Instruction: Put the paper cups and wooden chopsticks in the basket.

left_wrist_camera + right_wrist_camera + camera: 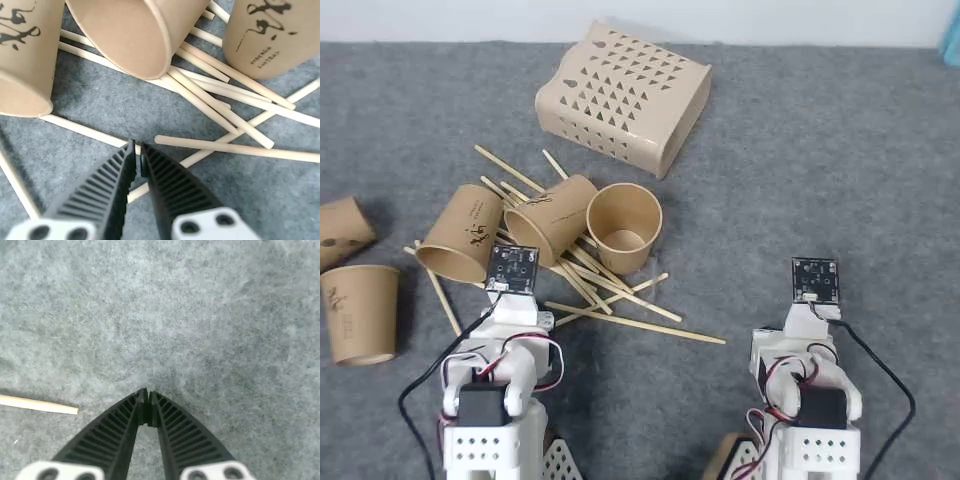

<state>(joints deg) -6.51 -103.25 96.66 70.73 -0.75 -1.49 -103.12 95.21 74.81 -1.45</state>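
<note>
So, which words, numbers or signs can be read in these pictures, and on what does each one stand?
On the cup beside the chopsticks: a dark brush-like mark with two small lines of print under it, too blurred to read.
On the left cup: a similar dark mark, too small to read.
On the basket: no text.
Nothing here can be quoted.

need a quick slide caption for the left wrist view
Shut left gripper above the grey mat, facing a tangle of wooden chopsticks and three paper cups.
</note>
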